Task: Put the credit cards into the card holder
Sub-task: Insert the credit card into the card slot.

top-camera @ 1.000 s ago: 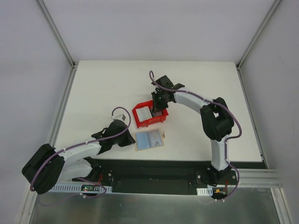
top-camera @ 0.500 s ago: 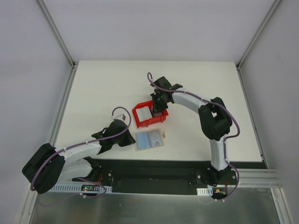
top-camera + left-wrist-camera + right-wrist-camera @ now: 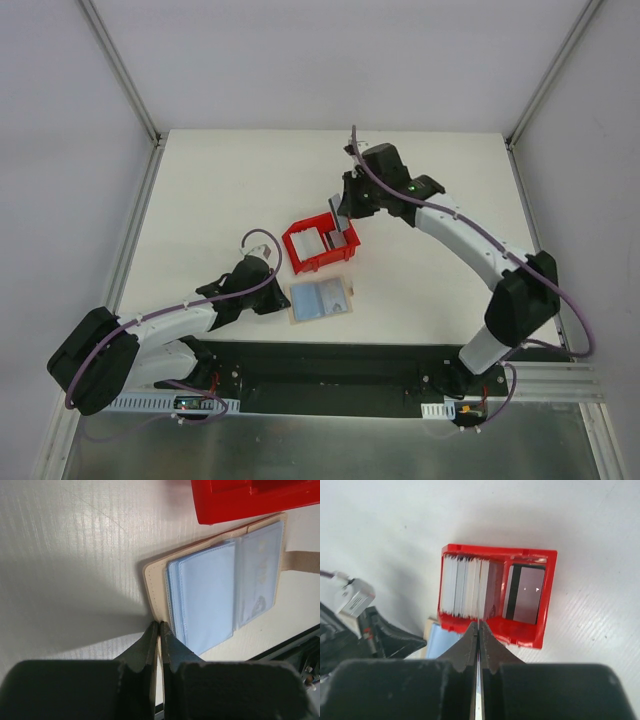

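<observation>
The tan card holder (image 3: 320,298) lies open on the table, its pale blue sleeves (image 3: 215,585) facing up. My left gripper (image 3: 159,626) is shut on the edge of its tan cover, at the holder's left side in the top view (image 3: 283,300). My right gripper (image 3: 478,625) hangs above the red bin and is shut on a thin credit card, seen edge-on (image 3: 478,700) between the fingers. Several whitish credit cards (image 3: 465,587) stand upright in the bin's left compartment. A card with a black stripe (image 3: 525,594) lies in the right one.
The red two-compartment bin (image 3: 300,262) sits just behind the card holder, nearly touching its far edge (image 3: 240,505). A strap with a snap sticks out of the holder's right side (image 3: 349,287). The black base plate runs along the table's near edge (image 3: 330,365).
My right arm has risen and swung back to the right, lifting a card up out of the red bin. The left arm and the card holder have not moved.
</observation>
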